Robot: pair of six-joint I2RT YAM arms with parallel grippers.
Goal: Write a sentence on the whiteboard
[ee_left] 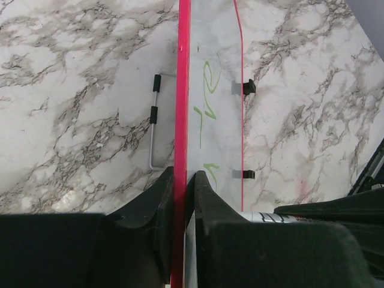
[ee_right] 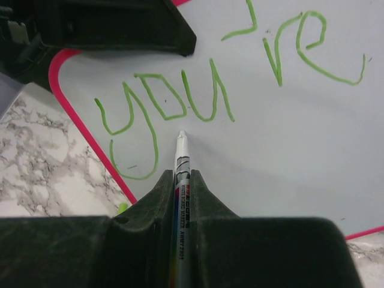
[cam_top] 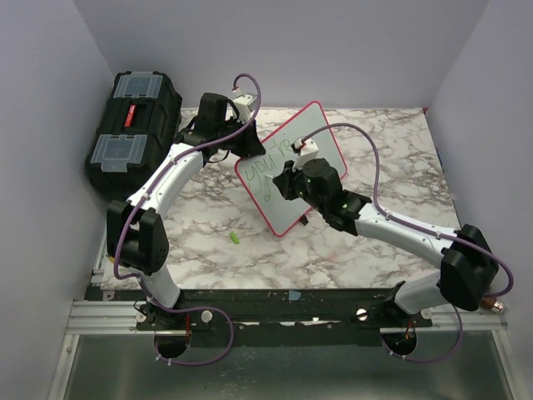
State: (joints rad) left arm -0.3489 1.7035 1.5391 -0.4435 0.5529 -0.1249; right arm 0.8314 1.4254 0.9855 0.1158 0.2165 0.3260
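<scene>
At the far-left edge of the whiteboard (cam_top: 281, 212), the left tool (ee_left: 180, 177) is nearly closed, its two black fingers (ee_left: 157, 198) pinching the thin red-pink frame between them. The left arm rises from its base, folds at an elbow well left of the whiteboard and reaches its white forearm in toward that edge. The right arm bends at an elbow well right of the whiteboard and stretches its forearm across the board's near-right side, wrist angled down at the white face. The right tool (ee_right: 182, 174) is clamped tight on a marker (ee_right: 182, 162), whose pale tip points at the board just below the green lettering; whether it touches cannot be told.

The whiteboard sits mid-surface (cam_top: 375, 142), tilted up rather than lying flat, rounded corners showing. The sentence (ee_right: 221, 90) so far reads "you're" in loose green strokes. Beyond the whiteboard's left edge stands a black toolbox (cam_top: 133, 133).
</scene>
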